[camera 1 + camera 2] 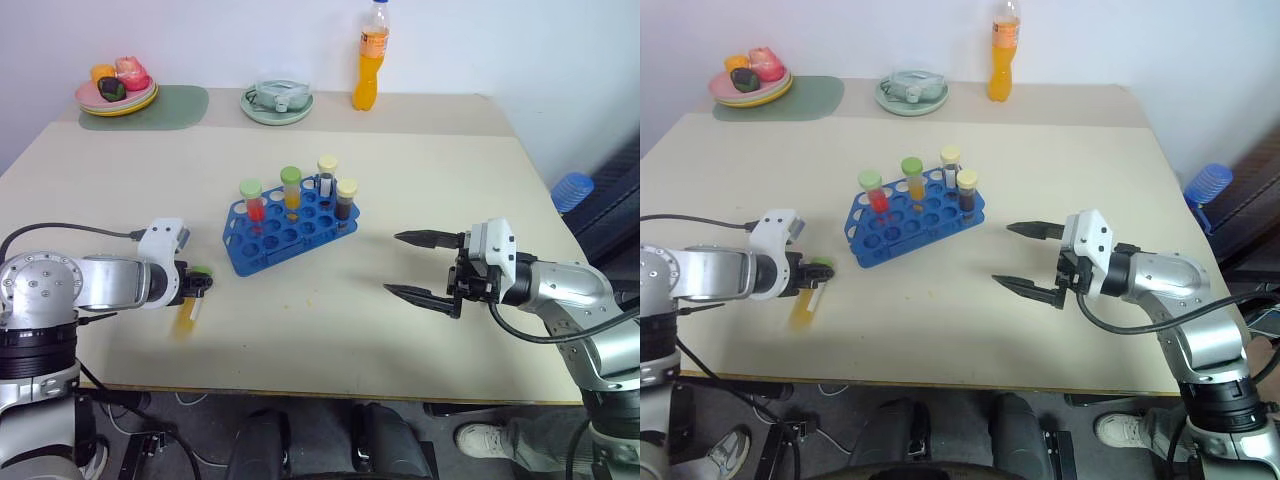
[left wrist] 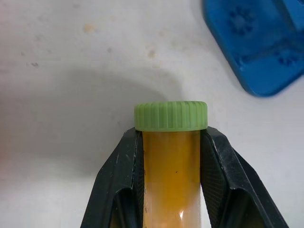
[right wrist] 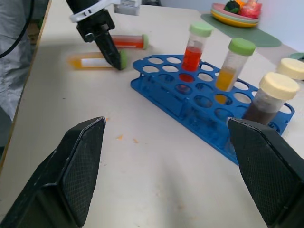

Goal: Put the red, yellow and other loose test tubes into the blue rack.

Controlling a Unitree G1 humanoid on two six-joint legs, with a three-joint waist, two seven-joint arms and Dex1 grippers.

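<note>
The left wrist view shows my left gripper (image 2: 171,142) closed on a yellow tube (image 2: 171,175): my two black fingers (image 2: 124,166) press its sides just under the green cap (image 2: 171,115). The tube is held a little above the table (image 1: 330,320), just beside the near left corner of the blue rack (image 1: 288,228). A red tube (image 3: 127,42) with a green cap lies loose on the table, on the far side of my left gripper from the rack.

I judge that I am past the grasp step for the yellow tube; the lift has begun. The next move calls for raising it further, turning it upright with the cap on top, and bringing it over a free hole of the rack. Four tubes already stand in the far holes; the near rows are free.

To the right of the rack, well apart from it, my right gripper (image 1: 425,268) is wide open and holds nothing, and it touches nothing.
</note>
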